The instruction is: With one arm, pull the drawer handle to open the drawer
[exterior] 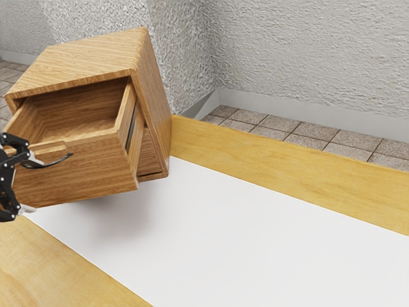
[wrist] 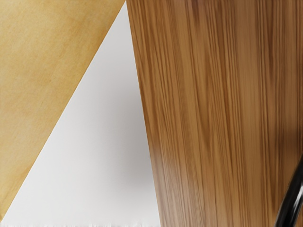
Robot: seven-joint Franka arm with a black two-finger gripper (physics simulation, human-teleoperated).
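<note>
Well, the big white table [exterior: 243,230] with a wood edge carries a wood cabinet [exterior: 83,61], far over at the exterior view's left. The drawer [exterior: 77,173] sticks a long way out of the cabinet, toward the exterior view's left, and I can see down into it. It looks open enough, so I think the job is nearly done or done.

The drawer is wood, so I think it is hard and stiff and maybe a bit heavy. It should only slide straight in and out. A crooked pull could make it jam.

On its front sits a thin black handle [exterior: 56,160], bent like a bow. It looks stiff and smooth, so it could slip. The best place to hold it is the middle, so the drawer does not twist.

The claw [exterior: 13,167] is at the handle's end, right at the edge of the exterior view. I cannot tell if it is clenched on the handle or let go.
</note>
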